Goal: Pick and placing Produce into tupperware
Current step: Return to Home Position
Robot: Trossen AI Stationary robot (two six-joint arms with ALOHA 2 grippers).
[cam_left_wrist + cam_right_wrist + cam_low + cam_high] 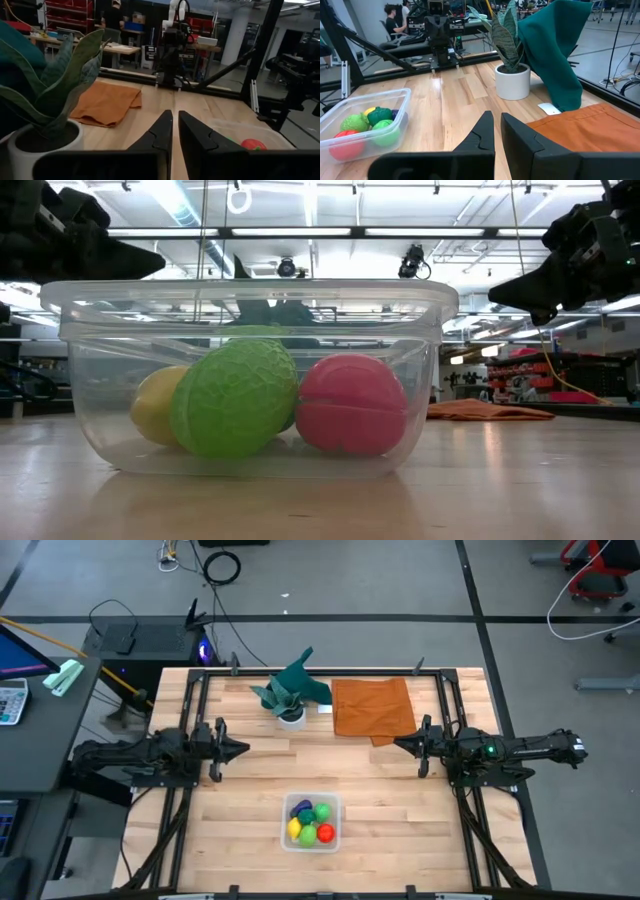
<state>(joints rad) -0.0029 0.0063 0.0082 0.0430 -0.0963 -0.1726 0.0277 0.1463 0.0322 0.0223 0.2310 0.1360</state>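
The clear tupperware (311, 822) sits near the table's near edge, midway between the arms. Inside it lie the produce pieces: purple (301, 807), dark green (306, 814), light green (322, 811), yellow (294, 830), red (326, 833) and another light green one (308, 835). The low view shows the box wall (250, 360) with the yellow (155, 405), light green (235, 400) and red (352, 405) pieces resting on its floor. My left gripper (243, 749) hangs shut above the table's left side, my right gripper (398, 744) shut above its right side. Both are raised and empty.
A teal-leaved plant in a white pot (290, 715) stands at the far middle with a teal cloth (305, 680) behind it. An orange-brown cloth (372, 706) lies to its right, near my right gripper. Bare wood (330, 765) lies between the arms and the box.
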